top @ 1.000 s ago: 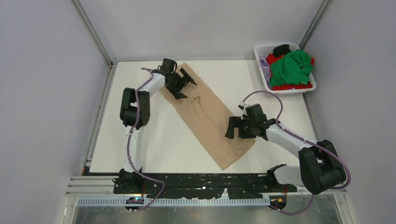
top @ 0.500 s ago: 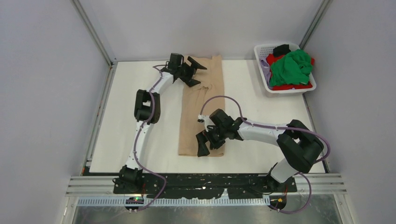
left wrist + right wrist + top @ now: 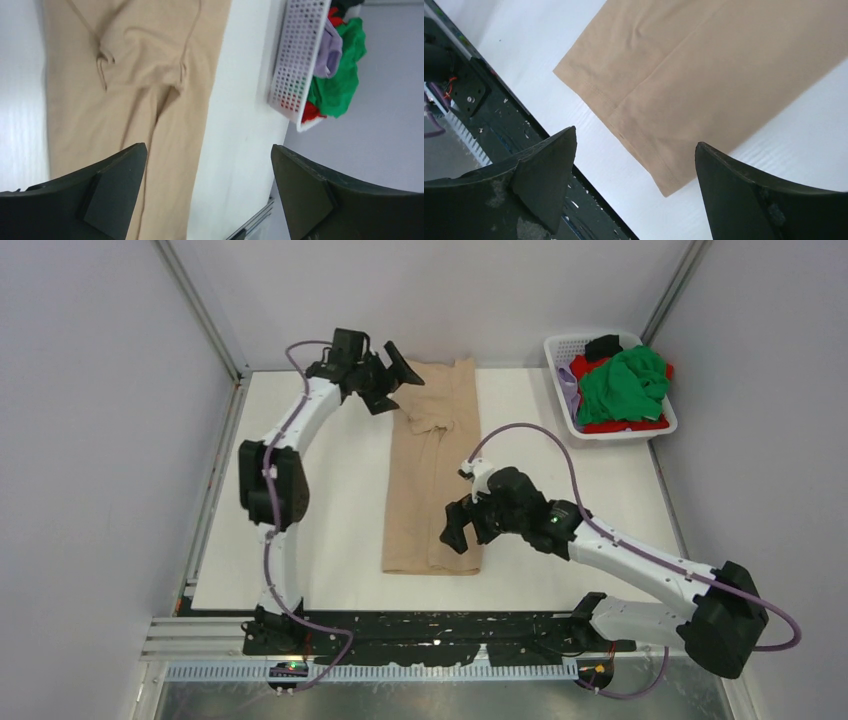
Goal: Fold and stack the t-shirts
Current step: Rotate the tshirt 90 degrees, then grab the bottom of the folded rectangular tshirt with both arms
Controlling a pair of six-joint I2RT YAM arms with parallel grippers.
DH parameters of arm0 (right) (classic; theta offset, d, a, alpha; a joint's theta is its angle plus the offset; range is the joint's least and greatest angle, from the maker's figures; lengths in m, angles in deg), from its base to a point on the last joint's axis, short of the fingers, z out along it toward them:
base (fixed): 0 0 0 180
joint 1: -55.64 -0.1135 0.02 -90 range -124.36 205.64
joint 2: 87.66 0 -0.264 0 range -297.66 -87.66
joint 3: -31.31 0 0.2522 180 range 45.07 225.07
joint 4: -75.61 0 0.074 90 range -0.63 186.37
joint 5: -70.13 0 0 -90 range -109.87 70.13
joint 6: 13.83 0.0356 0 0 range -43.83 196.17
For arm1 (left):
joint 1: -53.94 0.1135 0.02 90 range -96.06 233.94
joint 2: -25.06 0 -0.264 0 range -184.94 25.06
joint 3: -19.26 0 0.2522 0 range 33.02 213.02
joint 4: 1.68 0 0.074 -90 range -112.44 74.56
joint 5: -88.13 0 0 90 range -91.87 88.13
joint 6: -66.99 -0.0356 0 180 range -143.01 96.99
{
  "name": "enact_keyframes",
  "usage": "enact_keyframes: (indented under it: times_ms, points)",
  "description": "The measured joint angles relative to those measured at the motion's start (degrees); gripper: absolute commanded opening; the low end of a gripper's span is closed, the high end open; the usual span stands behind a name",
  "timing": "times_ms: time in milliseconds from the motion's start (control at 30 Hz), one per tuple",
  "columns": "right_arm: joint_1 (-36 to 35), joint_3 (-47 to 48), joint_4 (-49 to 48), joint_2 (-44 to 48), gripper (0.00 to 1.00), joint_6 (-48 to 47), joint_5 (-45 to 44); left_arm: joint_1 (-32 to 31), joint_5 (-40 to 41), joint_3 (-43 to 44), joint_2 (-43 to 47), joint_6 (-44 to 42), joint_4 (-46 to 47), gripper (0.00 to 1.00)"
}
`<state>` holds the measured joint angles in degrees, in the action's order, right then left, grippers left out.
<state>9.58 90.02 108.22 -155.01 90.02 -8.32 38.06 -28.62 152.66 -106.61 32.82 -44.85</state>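
Nothing legible: no text, label, brand, number or sign readable in any view.
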Motion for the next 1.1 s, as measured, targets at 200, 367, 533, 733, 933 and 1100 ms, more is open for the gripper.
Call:
enact_keyframes:
  times_ms: [200, 367, 533, 733, 933, 1100]
  points:
    - [0.57, -6.12, 0.17, 6.4, 0.95, 7.23, -7.5, -1.7, 8.81, -26.56, 38.12, -12.41, -2.6, 1.0]
    - [1.16, -11.89, 1.09, 8.94, 0.99, 12.94, -10.29, -4.42, 12.79, -53.0, 59.71, -16.39, -3.48, 1.0]
    - [1.22, -14.82, 0.92, 9.44, 0.86, 16.68, -9.99, -8.35, 14.05, -73.88, 61.09, -16.92, -6.71, 0.99]
    - [1.25, -16.11, -2.29, 4.17, 0.64, 20.46, -7.8, -12.26, 10.69, -83.3, 61.16, -16.74, -8.72, 0.84]
    - [1.25, -17.35, -5.01, 1.11, 0.5, 22.25, -6.97, -12.44, 6.93, -83.6, 58.86, -16.02, -4.26, 0.64]
    - [1.22, -18.71, -5.81, 0.81, 0.4, 23.37, -6.73, -12.9, 5.22, -83.54, 54.23, -15.93, -2.34, 0.54]
